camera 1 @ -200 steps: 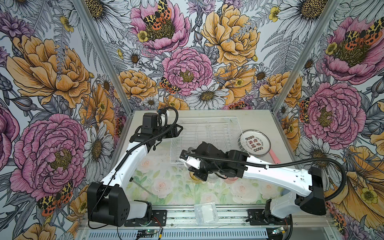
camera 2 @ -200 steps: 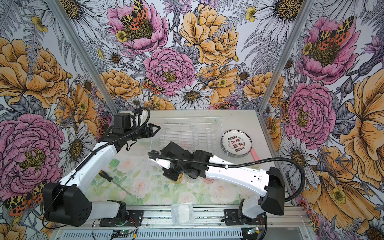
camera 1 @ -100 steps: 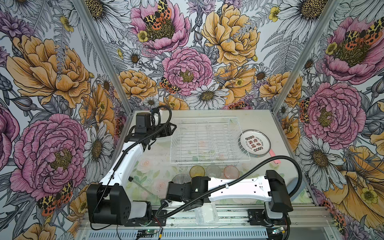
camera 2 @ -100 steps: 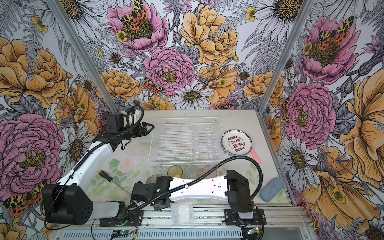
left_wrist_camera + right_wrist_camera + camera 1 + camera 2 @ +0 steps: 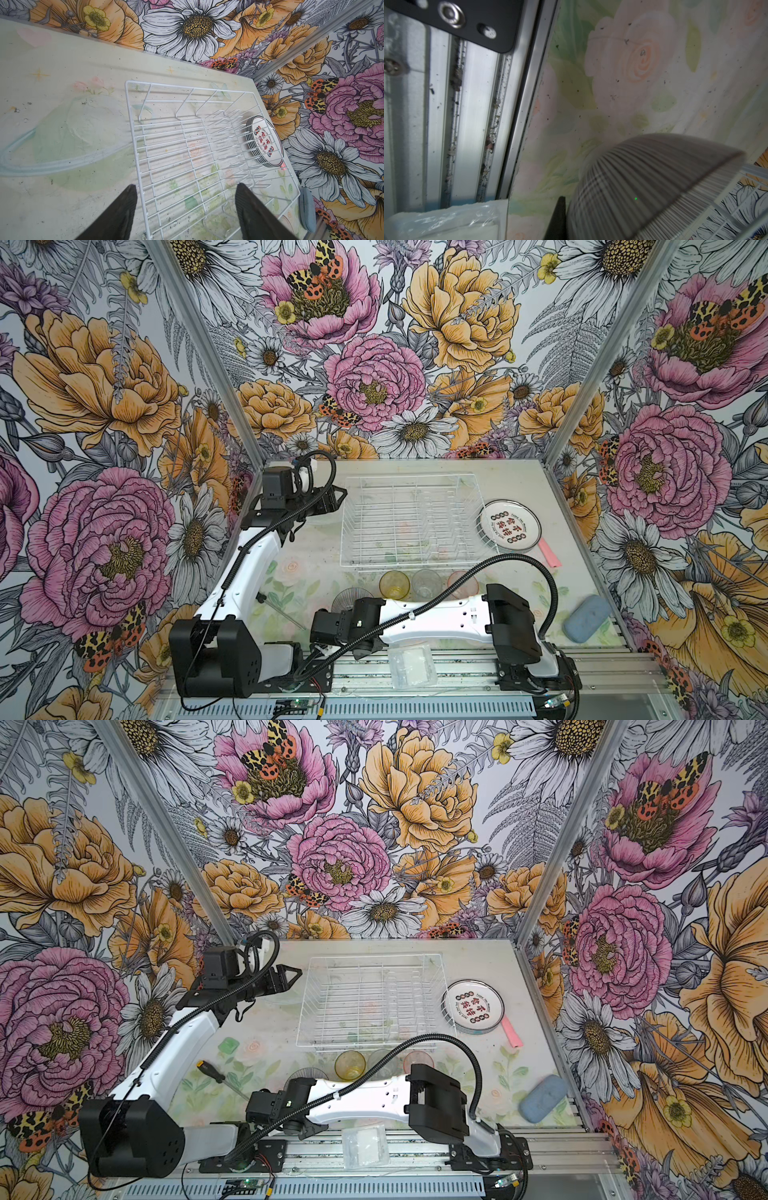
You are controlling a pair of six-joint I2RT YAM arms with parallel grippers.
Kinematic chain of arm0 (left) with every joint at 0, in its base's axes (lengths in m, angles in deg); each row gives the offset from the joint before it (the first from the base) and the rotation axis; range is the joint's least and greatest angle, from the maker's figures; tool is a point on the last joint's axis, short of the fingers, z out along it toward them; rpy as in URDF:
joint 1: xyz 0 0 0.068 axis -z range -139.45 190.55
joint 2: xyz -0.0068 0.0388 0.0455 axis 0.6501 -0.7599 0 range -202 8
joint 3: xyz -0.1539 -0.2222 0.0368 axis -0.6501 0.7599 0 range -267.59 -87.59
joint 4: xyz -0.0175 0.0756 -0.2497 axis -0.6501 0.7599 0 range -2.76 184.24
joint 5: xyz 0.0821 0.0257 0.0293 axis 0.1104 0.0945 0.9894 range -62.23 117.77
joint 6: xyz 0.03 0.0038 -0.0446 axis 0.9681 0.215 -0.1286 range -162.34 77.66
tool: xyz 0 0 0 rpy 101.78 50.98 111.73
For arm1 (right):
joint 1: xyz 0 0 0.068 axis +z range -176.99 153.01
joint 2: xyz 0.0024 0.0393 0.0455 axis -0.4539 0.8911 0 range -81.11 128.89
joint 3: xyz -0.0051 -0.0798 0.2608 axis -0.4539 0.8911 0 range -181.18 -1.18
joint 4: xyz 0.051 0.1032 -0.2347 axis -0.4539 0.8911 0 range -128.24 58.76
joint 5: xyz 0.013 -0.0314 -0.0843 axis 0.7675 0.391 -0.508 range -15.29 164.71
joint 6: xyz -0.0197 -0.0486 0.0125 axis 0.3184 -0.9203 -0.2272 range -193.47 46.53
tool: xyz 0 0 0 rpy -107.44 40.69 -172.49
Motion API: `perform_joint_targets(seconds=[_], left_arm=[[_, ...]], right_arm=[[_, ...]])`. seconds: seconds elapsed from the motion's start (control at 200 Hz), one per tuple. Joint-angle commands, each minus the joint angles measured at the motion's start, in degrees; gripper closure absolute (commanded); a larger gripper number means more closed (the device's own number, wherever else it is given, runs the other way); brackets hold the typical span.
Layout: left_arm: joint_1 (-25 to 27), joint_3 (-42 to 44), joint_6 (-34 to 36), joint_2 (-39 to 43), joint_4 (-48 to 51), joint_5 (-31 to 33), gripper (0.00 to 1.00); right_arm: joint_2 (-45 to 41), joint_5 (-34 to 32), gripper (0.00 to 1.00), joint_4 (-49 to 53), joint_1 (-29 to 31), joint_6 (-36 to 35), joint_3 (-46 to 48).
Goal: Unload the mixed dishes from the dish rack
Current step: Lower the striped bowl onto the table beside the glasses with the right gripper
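Dish rack empty, mid table; plates stacked toward right edge, tumblers along rack's front, bowl near front edge. Right gripper pulled back there from rack, jaws closed on bowl's rim. Left gripper spread. Unloading looks nearly done, bowl still held.

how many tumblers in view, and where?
3. They stand in a row just in front of the rack: yellow left, clear middle, pink right, partly hidden by the right arm. None show inside the rack.
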Motion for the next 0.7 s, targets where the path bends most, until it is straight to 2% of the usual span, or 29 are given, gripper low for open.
perform_joint_targets(seconds=[0.0, 0.696], left_arm=[[-0.76, 0.80, 0.62, 1.35, -0.90, -1.87, 0.23], [-0.93, 1.72, 0.40, -0.69, -2.58, -2.74, 0.23]], right_arm=[[2.49, -5.53, 1.00, -0.90, -1.42, -0.97, -2.81], [7.91, -7.87, 0.99, -3.98, -4.40, -2.21, -2.63]])
